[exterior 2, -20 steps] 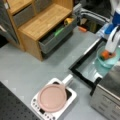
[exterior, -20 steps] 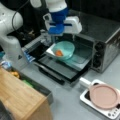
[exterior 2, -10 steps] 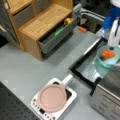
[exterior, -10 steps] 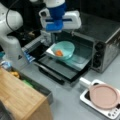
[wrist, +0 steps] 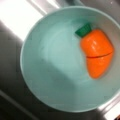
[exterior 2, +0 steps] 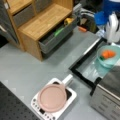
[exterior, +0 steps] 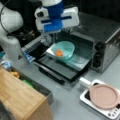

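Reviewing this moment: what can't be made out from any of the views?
- Gripper fingertips: blurred in a front view, cut off elsewhere.
- Drawer contents: blurred shapes.

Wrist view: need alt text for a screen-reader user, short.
A pale teal bowl fills the frame, seen from straight above, with an orange toy carrot with a green top lying inside it toward the right. Grey metal shows around the bowl; the pincer is not in view here.
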